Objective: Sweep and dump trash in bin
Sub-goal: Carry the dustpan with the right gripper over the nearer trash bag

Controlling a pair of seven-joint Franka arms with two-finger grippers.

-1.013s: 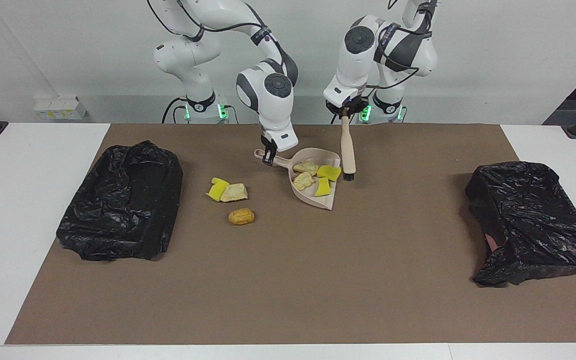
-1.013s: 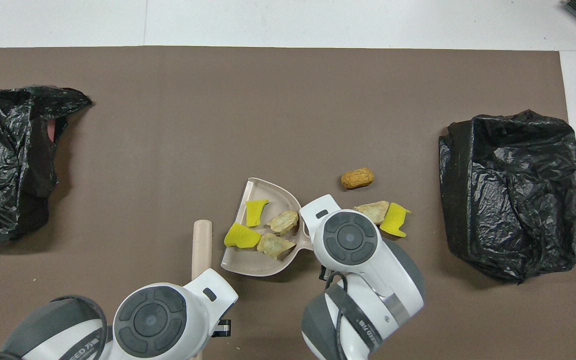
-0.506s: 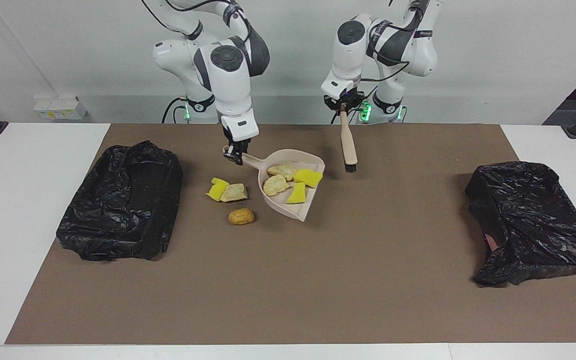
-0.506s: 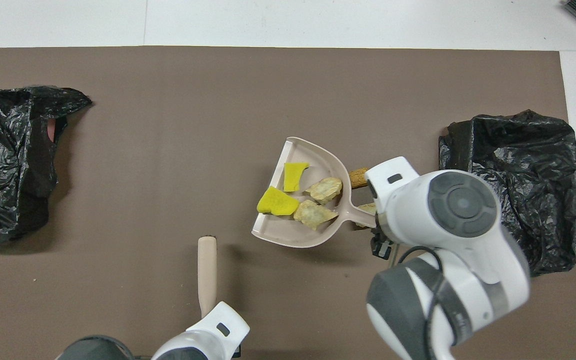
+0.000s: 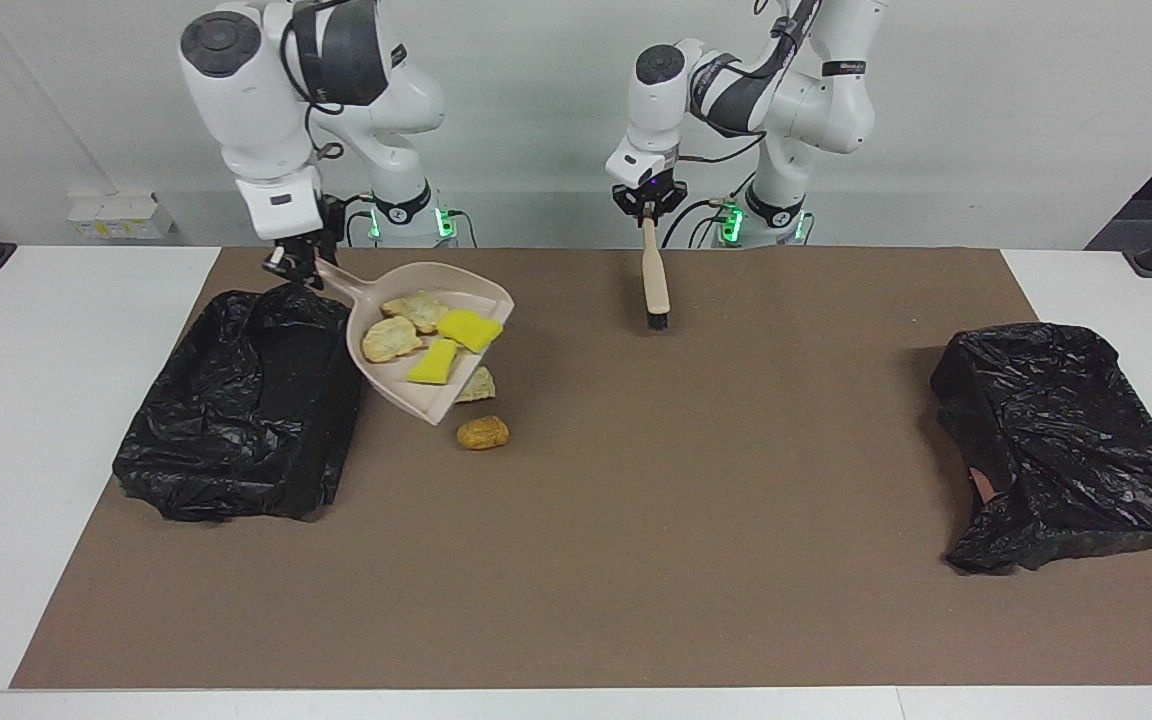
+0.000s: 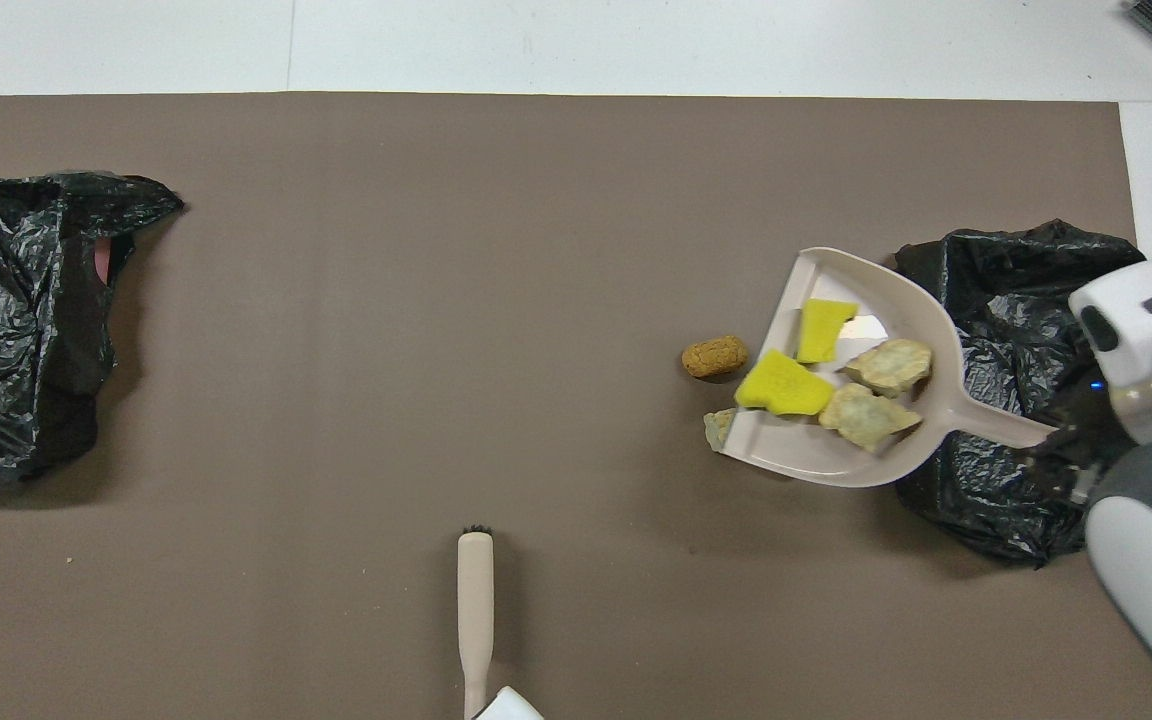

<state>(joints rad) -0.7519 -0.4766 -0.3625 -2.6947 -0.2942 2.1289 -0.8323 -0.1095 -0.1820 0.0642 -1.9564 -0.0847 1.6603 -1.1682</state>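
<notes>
Four lumps of trash ride in the beige dustpan [image 5: 433,345]: two yellow sponge wedges [image 5: 469,328] and two crumbly chunks [image 5: 388,340]. A second ago the pan lay on the surface mid-mat; now it hangs lifted beside the black bin bag [image 5: 241,405] at the right arm's end, handle over the bag's rim. Judgement: the dump is close, tipping not yet begun. The right pincer [image 5: 294,265] is clamped on the pan handle. The left pincer [image 5: 647,215], clamped on the brush [image 5: 653,283], has come down and waits. The brown lump [image 5: 483,433] lies on the mat.

Hidden: the pan covers most of one chunk [image 5: 479,385] and all of the seventh lump. The overhead view cuts off the left pincer.
</notes>
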